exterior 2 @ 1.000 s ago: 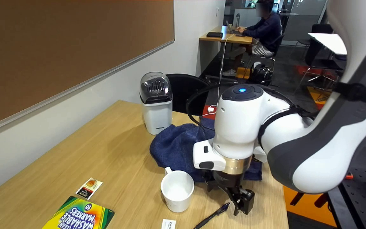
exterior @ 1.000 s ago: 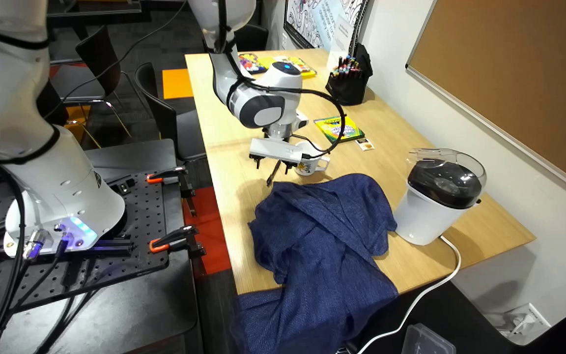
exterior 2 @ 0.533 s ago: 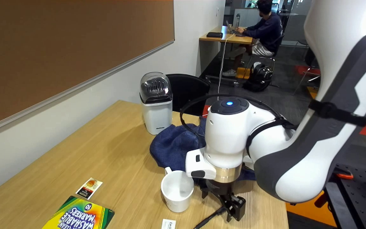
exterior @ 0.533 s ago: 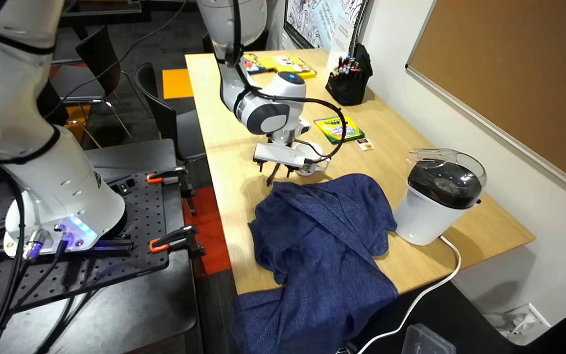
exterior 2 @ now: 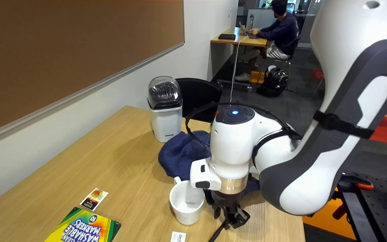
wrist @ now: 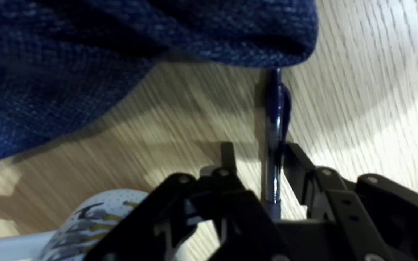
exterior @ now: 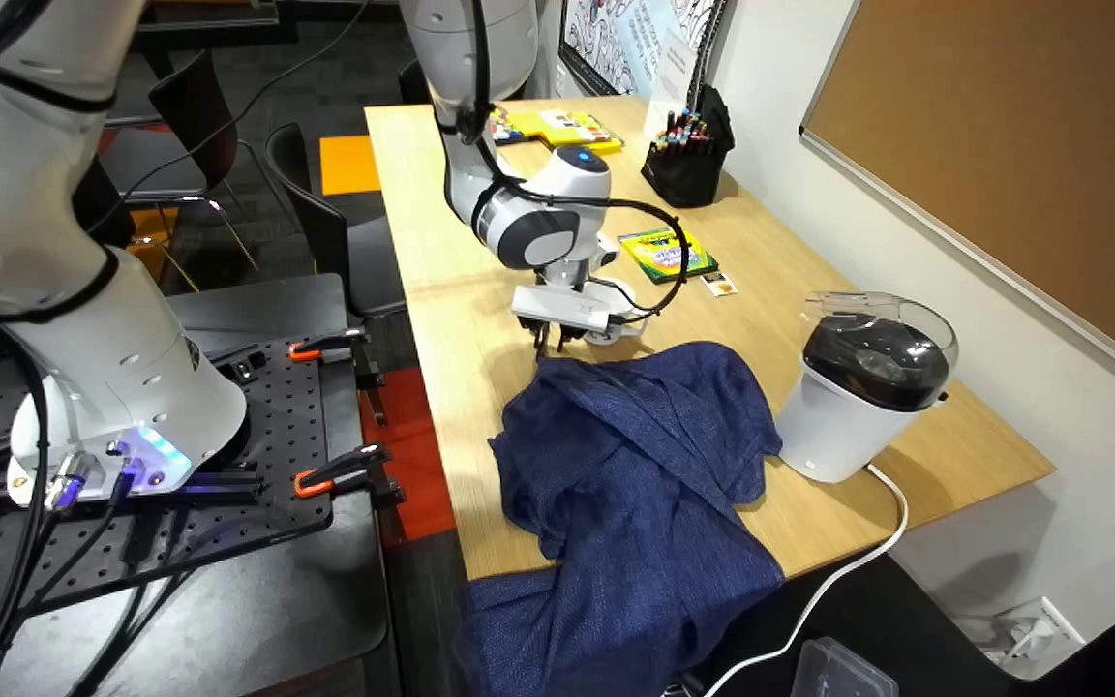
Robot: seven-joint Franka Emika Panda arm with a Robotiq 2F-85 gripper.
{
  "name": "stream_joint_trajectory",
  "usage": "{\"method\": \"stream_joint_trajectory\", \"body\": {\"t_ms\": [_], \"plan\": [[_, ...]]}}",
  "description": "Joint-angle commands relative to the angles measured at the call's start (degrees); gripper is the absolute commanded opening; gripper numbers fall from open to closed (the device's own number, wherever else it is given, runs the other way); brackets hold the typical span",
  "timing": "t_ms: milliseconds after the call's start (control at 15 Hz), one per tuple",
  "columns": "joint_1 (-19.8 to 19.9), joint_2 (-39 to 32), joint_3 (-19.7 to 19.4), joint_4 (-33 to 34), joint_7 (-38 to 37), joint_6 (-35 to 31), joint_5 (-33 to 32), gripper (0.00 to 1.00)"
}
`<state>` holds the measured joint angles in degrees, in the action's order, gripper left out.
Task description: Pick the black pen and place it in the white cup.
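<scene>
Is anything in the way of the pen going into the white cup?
Only the gripper itself: in the wrist view it straddles the pen, with one finger between pen and white cup. I see no other thing between them. The blue cloth lies by the pen's end, but looks off that path.

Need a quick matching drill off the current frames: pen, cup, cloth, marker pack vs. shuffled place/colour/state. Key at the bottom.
1. pen
2. cup
3. cloth
4. marker pack

A. hanging over the edge of the table
B. between the parted jaws of the gripper
C. yellow and green, lying flat
D. white, standing upright

Pairs: 1-B, 2-D, 3-A, 4-C
</scene>
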<state>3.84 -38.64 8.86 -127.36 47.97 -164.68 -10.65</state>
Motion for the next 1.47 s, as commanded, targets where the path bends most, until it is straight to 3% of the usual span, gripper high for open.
{"method": "stream_joint_trajectory", "body": {"t_ms": [0,133,667,1133,1400], "plan": [[-0.5,-0.9,0.0,1.7,-1.7,0.9,-1.4,0.09],[-0.2,-0.8,0.4,1.7,-1.4,1.1,-1.3,0.00],[-2.0,4.5,0.0,-2.6,-3.1,2.5,-1.5,0.04],[-5.3,11.7,-1.6,-6.9,-11.0,1.8,-2.1,0.04],[-3.2,16.3,1.4,-8.9,-10.1,4.6,-1.0,0.04]]}}
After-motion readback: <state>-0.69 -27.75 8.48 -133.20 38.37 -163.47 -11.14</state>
